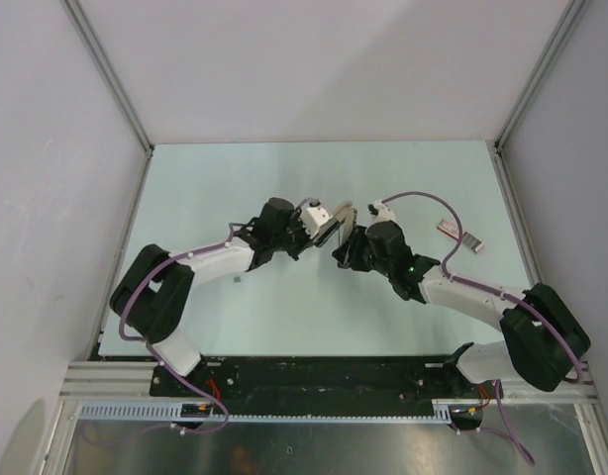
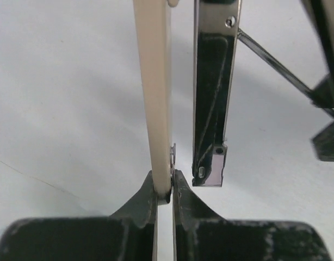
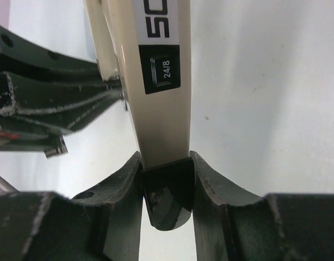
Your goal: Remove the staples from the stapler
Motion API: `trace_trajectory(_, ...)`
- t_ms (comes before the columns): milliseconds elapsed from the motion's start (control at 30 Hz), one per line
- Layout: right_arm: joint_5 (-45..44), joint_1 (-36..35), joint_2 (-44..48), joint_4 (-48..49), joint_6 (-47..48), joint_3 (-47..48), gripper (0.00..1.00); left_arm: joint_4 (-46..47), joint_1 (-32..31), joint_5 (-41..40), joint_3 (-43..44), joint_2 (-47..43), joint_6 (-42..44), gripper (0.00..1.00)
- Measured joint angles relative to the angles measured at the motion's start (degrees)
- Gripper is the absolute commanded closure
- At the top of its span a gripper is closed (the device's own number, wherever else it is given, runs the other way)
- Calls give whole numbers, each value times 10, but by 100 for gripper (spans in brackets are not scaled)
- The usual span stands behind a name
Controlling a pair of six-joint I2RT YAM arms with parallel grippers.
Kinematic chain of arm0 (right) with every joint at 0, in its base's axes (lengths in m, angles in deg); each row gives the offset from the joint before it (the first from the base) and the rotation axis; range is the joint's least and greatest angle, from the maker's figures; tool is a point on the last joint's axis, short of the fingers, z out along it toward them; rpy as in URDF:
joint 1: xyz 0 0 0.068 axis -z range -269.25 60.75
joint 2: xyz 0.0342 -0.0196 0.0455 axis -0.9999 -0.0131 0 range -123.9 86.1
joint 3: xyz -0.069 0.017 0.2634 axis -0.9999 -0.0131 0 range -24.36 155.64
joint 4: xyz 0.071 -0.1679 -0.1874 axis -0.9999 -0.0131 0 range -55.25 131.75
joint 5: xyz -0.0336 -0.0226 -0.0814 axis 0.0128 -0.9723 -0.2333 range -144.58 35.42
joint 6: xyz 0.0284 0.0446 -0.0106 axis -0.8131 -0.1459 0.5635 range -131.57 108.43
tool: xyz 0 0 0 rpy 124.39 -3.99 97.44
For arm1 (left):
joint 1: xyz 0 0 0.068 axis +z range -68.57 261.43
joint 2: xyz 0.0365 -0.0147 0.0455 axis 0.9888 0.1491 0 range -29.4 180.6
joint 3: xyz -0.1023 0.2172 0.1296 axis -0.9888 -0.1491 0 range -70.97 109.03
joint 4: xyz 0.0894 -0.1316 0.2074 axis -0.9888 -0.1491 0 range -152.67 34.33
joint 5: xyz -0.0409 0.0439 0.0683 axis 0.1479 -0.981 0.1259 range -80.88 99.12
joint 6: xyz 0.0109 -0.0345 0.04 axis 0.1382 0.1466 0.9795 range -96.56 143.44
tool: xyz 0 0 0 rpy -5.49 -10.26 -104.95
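The stapler (image 1: 336,226) is held above the table's middle between both grippers. It has a cream cover, a black end and a silver metal magazine. My left gripper (image 1: 322,220) is shut on the thin cream arm (image 2: 155,98), pinched at its end (image 2: 164,182). The metal magazine (image 2: 213,92) hangs apart from that arm, so the stapler is swung open, with a thin rod (image 2: 276,65) showing. My right gripper (image 1: 350,237) is shut on the stapler's black end (image 3: 167,190), below the cream cover marked 24/8 (image 3: 159,70). No staples show.
A small flat red-and-white box (image 1: 460,236) lies on the pale table (image 1: 235,188) beyond the right arm. The left gripper's fingers (image 3: 53,103) show close beside the stapler in the right wrist view. Walls enclose the table's far and side edges.
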Motion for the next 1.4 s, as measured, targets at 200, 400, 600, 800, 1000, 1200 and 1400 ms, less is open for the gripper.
trace_trajectory(200, 0, 1, 26, 15, 36, -44, 100, 33, -17, -53, 0, 20, 85, 100)
trace_trajectory(400, -7, 1, 41, 24, 68, -75, 100, 81, -31, -105, 0, 46, 156, 100)
trace_trajectory(600, -18, 1, 71, 33, 94, -112, 100, 146, -49, -151, -11, 62, 215, 100)
trace_trajectory(800, -33, -1, 86, 39, 121, -130, 100, 222, -60, -198, -20, 79, 272, 100)
trace_trajectory(1000, -46, -12, 86, 39, 142, -138, 100, 306, -64, -233, -42, 95, 334, 100)
trace_trajectory(1200, -51, -15, 83, 54, 149, -144, 100, 400, -70, -257, -71, 106, 380, 100)
trace_trajectory(1400, -47, -16, 63, 83, 147, -145, 100, 443, -72, -275, -86, 111, 393, 100)
